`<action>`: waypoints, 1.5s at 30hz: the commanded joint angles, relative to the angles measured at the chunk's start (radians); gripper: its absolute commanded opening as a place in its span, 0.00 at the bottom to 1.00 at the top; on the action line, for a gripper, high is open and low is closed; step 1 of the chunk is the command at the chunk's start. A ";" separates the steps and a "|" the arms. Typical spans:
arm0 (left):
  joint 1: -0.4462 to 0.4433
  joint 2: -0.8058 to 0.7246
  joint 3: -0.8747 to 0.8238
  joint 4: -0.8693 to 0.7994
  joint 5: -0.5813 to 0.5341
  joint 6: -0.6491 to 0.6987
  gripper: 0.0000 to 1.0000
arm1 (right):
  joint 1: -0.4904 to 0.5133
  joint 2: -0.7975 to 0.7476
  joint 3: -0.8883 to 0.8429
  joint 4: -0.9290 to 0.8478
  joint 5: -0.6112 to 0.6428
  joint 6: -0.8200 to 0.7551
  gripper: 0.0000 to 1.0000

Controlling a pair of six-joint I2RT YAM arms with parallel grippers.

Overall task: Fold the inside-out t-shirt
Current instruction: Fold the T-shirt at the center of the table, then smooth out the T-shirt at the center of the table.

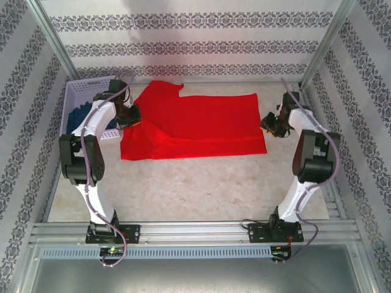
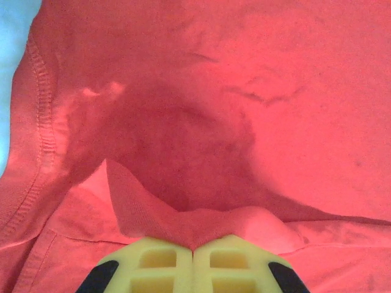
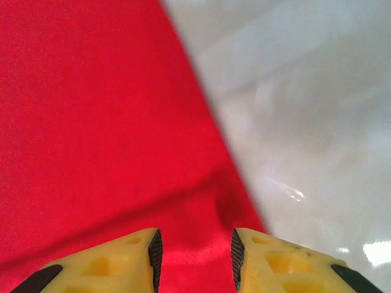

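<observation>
- Closest to the left wrist camera, the left jaws are pressed fully together, and a ridge of red cloth rises from their tips. They look clamped on a pinch of the inside-out t-shirt near a stitched hem.
- From the right wrist camera, the right jaws stand a little apart. The gap between them is narrow and nothing is caught in it. Flat cloth lies beneath them, and the shirt's straight edge runs just beside them onto the bare desk.
- From above, the shirt lies spread across the far half of the desk, between the left arm and the right arm. A long crease runs along its length, and one flap juts out toward the far wall at the left end.
- The shirt's left end lies near a white basket that holds a dark blue cloth.
- My reading of the step: a lengthwise fold has been laid. The right end is let go, while the left end is not yet released.
- The next move probably calls for the left jaws to part and lift straight off without dragging the layer. Both arms would then need fresh grips on the doubled edge for a crosswise fold.
- The jutting flap may need tucking in first so the folded shirt ends up square.
</observation>
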 commanded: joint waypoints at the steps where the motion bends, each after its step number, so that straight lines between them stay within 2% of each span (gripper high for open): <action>1: 0.012 -0.016 0.017 0.028 -0.003 -0.006 0.00 | 0.082 -0.073 -0.122 0.037 -0.049 0.015 0.38; 7: 0.012 -0.018 0.006 0.033 -0.004 -0.001 0.00 | 0.128 -0.014 -0.159 0.049 -0.019 0.003 0.33; 12: 0.012 -0.008 0.009 0.034 0.001 0.001 0.00 | 0.136 0.063 -0.080 0.047 -0.013 -0.006 0.27; 21: 0.012 -0.001 0.013 0.034 0.003 0.003 0.00 | 0.139 0.152 0.062 -0.011 0.014 -0.025 0.22; 38: 0.013 0.016 0.027 0.026 -0.003 0.013 0.00 | 0.122 0.289 0.279 -0.055 0.033 -0.016 0.22; 45: 0.014 0.048 0.062 0.025 0.000 0.004 0.00 | 0.089 0.359 0.405 -0.075 0.005 -0.024 0.23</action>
